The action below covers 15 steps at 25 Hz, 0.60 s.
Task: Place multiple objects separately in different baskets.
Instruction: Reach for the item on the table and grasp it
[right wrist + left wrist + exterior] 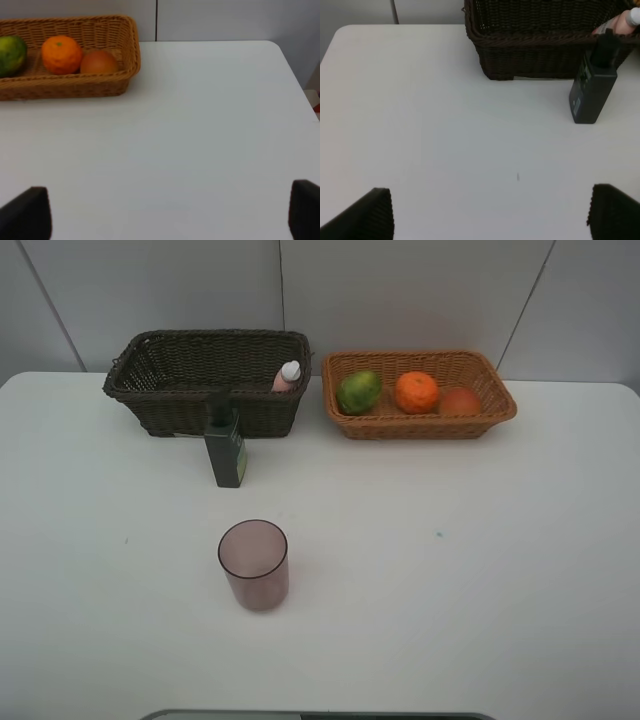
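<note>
White table (480, 570) before grey panelled wall (400, 290), mauve cup (254, 564) and pump bottle (226, 448) upright on table, both jaws apart

Left pincer (490, 202) and right pincer (169, 200) gape wide.

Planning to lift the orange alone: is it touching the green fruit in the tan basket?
Apart. The exterior high view shows a clear gap between the orange and the green fruit; the right wrist view agrees.

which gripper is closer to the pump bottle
Left. The left gripper has the pump bottle ahead of it, by the dark basket; the right gripper is over at the tan basket, pump bottle out of its view.
</note>
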Tool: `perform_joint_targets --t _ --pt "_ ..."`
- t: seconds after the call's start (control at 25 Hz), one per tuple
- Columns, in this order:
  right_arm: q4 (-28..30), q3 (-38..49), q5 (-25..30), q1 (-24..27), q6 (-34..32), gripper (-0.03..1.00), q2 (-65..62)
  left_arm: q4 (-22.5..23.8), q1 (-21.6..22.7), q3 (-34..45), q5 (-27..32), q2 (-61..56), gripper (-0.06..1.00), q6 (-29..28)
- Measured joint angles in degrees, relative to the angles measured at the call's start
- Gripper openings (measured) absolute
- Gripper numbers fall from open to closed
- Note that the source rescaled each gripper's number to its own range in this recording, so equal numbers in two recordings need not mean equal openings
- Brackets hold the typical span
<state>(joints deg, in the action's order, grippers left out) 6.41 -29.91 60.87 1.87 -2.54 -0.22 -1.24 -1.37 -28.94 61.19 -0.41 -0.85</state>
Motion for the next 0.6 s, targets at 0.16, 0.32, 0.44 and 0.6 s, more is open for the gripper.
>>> perform_joint_targets --t 0.16,0.32,0.44,0.6 --pt "0.0 0.1 0.0 0.0 0.0 1.0 0.0 0.0 0.0 0.0 0.0 0.0 1.0 0.0" --pt "0.0 0.1 0.0 0.0 0.0 1.0 0.0 0.0 0.0 0.0 0.0 0.0 1.0 0.0" --pt "0.0 0.1 0.0 0.0 0.0 1.0 0.0 0.0 0.0 0.0 0.0 0.0 1.0 0.0" --pt "0.0 0.1 0.0 0.0 0.0 1.0 0.0 0.0 -0.18 0.0 0.0 0.0 1.0 0.0"
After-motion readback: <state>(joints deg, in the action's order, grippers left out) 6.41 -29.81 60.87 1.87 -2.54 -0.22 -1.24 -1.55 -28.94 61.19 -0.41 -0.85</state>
